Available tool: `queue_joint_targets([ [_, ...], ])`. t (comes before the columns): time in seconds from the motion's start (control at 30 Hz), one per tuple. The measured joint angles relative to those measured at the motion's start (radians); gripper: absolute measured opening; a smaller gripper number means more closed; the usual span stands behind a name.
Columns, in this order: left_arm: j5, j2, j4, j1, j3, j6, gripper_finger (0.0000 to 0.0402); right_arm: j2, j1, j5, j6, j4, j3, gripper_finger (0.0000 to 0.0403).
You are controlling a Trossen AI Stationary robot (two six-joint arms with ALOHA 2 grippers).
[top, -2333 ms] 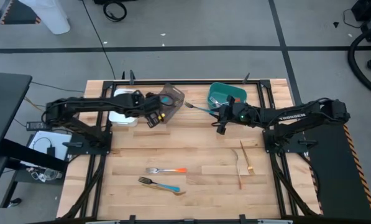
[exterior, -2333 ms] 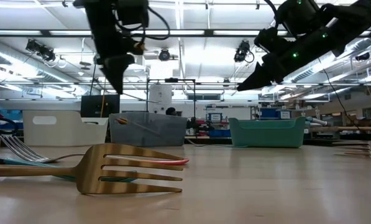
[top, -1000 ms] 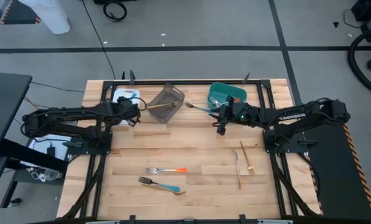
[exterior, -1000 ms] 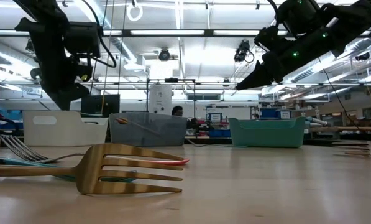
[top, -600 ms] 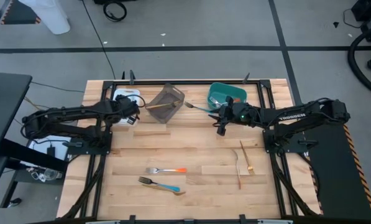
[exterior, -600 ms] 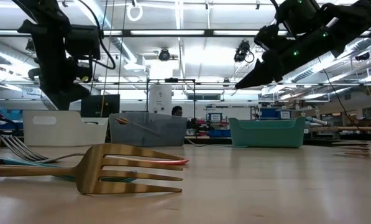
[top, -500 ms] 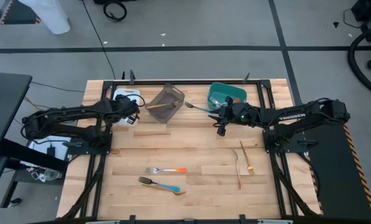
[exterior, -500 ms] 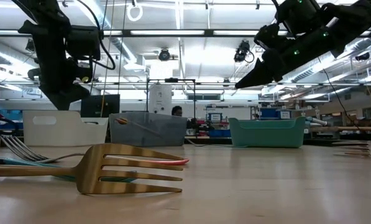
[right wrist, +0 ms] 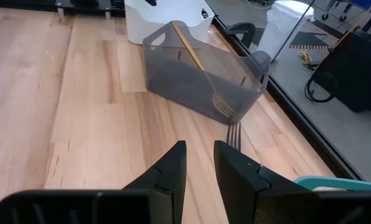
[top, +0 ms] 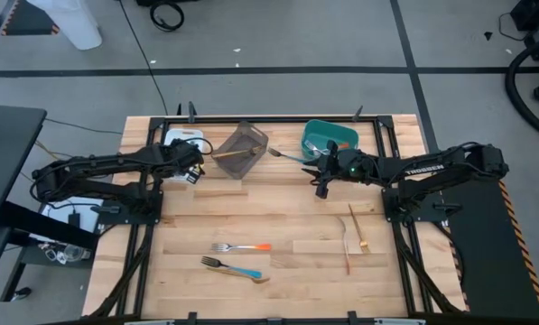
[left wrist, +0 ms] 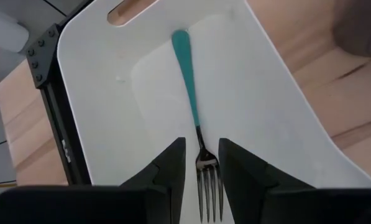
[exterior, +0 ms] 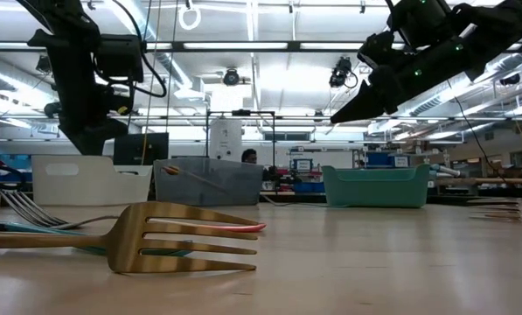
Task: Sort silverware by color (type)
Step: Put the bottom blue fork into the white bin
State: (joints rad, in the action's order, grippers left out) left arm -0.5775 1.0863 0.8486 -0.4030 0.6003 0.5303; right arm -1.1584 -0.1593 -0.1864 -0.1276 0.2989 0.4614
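Observation:
A teal-handled fork (left wrist: 188, 81) lies flat on the floor of the white bin (left wrist: 98, 93), its tines toward my left gripper (left wrist: 202, 142). That gripper hangs open above the bin (top: 181, 143), a finger on either side of the tines and clear of them. My right gripper (right wrist: 199, 146) is open and holds nothing, in the air near the teal bin (top: 328, 137). A dark fork (top: 285, 156) lies just beyond it, tines (right wrist: 233, 132) toward the grey bin (top: 244, 144); its handle end is hidden behind my finger.
A wooden utensil (top: 228, 153) leans in the grey bin. In the table's near half lie an orange-handled fork (top: 240, 246), a blue-handled fork (top: 233, 268) and tan wooden utensils (top: 352, 235). A tan fork (exterior: 182, 236) lies close to the low camera.
My left gripper has swung from above the grey bin toward the table's left edge, to over the white bin, and has kept there for the last second. My right gripper has stayed where it was.

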Motion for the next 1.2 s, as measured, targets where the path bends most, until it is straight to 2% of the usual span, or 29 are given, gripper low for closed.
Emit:
queue_joint_targets([
  [0.2,0.015,0.000,-0.004,0.025,0.038,-0.047,0.0103,0.000,0.000,0.000,-0.002,0.002,0.000,0.0093],
  [0.43,0.032,0.000,-0.082,0.198,0.167,-0.255,0.0103,0.000,0.000,-0.003,0.000,0.004,0.000,0.0093],
  [0.53,0.136,0.000,-0.147,0.302,0.182,-0.331,0.0103,0.000,0.000,-0.004,0.002,0.000,0.000,0.0093],
  [0.67,0.378,0.000,-0.269,0.449,0.175,-0.392,0.0103,0.000,0.000,-0.027,-0.001,-0.002,0.000,0.0093],
  [0.77,0.468,0.012,-0.421,0.560,0.153,-0.384,0.0103,0.000,0.000,-0.028,-0.001,-0.005,0.000,0.0093],
  [0.93,0.475,0.099,-0.590,0.709,0.146,-0.320,0.0103,0.000,0.006,-0.029,0.018,-0.013,0.000,0.0093],
  [1.2,0.475,0.303,-0.613,0.842,0.163,-0.111,0.0102,0.000,0.050,-0.049,0.080,-0.017,0.000,0.0093],
])
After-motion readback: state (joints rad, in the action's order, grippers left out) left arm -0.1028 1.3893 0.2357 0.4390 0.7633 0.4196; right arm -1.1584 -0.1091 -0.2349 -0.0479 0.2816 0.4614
